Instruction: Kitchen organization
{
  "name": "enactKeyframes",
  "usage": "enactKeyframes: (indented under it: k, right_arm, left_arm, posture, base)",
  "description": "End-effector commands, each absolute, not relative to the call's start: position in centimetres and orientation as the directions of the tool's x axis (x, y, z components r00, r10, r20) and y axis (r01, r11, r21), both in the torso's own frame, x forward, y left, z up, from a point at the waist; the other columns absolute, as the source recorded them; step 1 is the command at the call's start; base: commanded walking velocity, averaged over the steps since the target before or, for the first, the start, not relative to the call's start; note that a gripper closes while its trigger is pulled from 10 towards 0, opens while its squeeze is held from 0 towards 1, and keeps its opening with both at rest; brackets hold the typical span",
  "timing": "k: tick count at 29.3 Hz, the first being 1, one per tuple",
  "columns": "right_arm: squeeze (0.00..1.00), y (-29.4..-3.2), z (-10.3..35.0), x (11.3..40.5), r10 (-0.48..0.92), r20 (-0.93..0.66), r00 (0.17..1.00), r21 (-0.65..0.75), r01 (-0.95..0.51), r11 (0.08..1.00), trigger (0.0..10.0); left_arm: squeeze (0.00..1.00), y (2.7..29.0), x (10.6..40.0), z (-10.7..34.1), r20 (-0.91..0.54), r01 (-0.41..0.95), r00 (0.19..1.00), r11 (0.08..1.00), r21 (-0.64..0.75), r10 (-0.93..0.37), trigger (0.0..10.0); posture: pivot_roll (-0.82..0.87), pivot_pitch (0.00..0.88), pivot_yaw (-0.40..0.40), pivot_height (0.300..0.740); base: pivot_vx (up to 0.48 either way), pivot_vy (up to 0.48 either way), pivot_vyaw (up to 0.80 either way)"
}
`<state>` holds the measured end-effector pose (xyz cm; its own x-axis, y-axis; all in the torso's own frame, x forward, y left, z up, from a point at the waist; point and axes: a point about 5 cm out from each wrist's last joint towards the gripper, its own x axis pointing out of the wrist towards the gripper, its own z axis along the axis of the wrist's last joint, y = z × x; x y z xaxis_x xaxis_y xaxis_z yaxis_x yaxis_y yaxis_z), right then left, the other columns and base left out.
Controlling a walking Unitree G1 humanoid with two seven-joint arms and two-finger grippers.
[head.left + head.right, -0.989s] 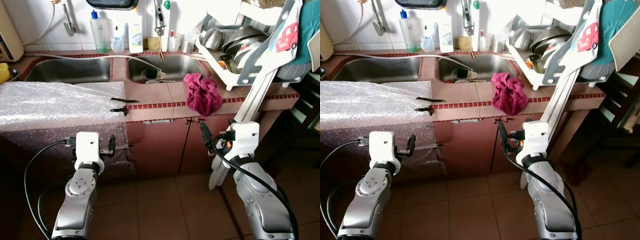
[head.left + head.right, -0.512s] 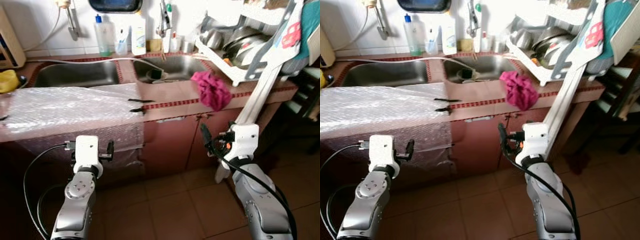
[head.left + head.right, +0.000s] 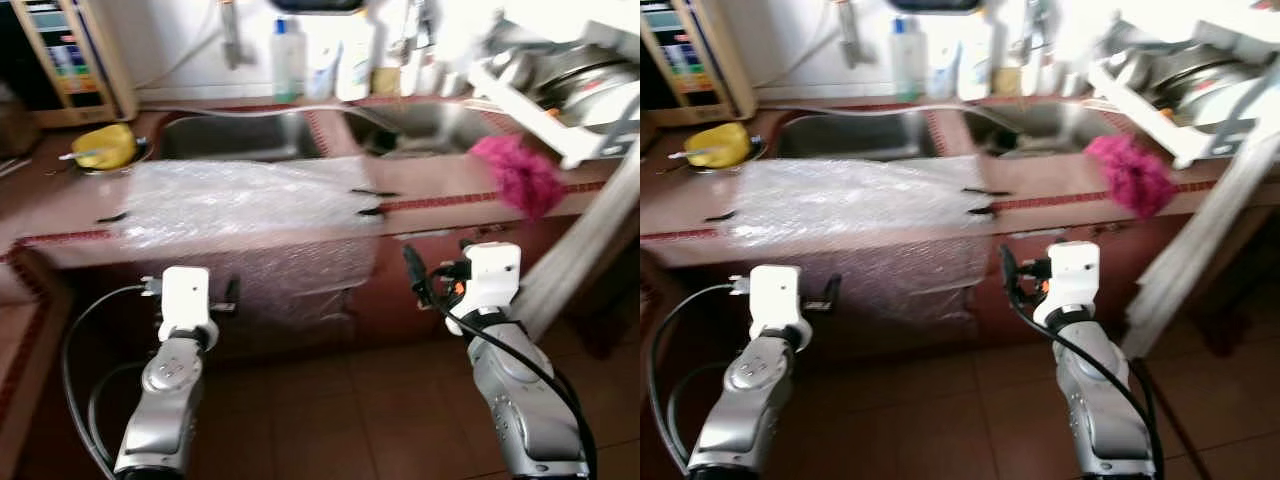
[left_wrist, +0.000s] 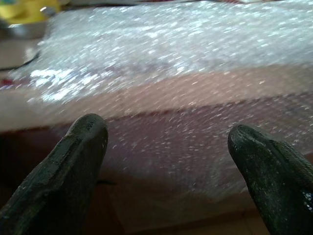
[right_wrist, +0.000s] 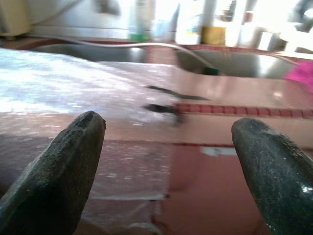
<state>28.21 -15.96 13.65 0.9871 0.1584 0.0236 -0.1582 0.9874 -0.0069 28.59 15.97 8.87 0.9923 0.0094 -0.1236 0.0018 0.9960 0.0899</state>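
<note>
A sheet of bubble wrap lies over the red-tiled counter in front of the left sink and hangs down the cabinet front. A magenta cloth sits bunched on the counter's front edge at the right. My left gripper is held low before the hanging wrap, open and empty, with the wrap showing between its fingertips. My right gripper is open too, low before the cabinet, facing the wrap's right edge.
A yellow bowl stands on the counter at the far left. Bottles line the wall behind the sinks. A white dish rack with pots is at the right, and a pale cloth hangs beside my right arm. The floor is brown tile.
The whole picture has slid to the right and blurred, so the camera has turned left; the yellow bowl and left counter end have come into view. Both arms have moved along with the camera.
</note>
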Motion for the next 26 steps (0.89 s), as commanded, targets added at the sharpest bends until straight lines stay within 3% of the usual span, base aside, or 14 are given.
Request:
enactKeyframes:
  k: [1,14,20,26]
  right_arm:
    - [0.00,-16.1,14.2,28.5,0.147,0.045,0.988,-0.010,-0.147,0.989,10.0]
    - [0.00,-16.1,14.2,28.5,0.150,0.048,0.988,-0.010,-0.150,0.989,10.0]
    - [0.00,-16.2,14.4,28.7,0.148,0.054,0.988,-0.007,-0.148,0.989,10.0]
    - [0.00,-16.4,14.8,28.8,0.124,0.065,0.990,0.006,-0.124,0.992,10.0]
  left_arm:
    - [0.00,16.2,28.7,8.8,-0.121,-0.001,0.993,0.994,0.106,0.014,10.0]
    - [0.00,15.7,28.9,8.7,-0.111,0.023,0.994,0.995,0.099,-0.012,10.0]
    - [0.00,15.7,29.1,8.6,-0.117,0.023,0.993,0.996,0.084,-0.013,10.0]
    - [0.00,14.6,29.4,9.4,-0.078,0.112,0.991,0.993,0.044,-0.109,10.0]
  posture:
    - [0.03,0.000,-0.010,0.740]
    - [0.03,0.000,-0.016,0.740]
    - [0.03,0.000,-0.017,0.740]
    - [0.02,0.000,-0.018,0.740]
  base:
    - [0.000,0.000,0.79]
    - [0.000,0.000,0.76]
    - [0.000,0.000,0.00]
    - [0.000,0.000,0.00]
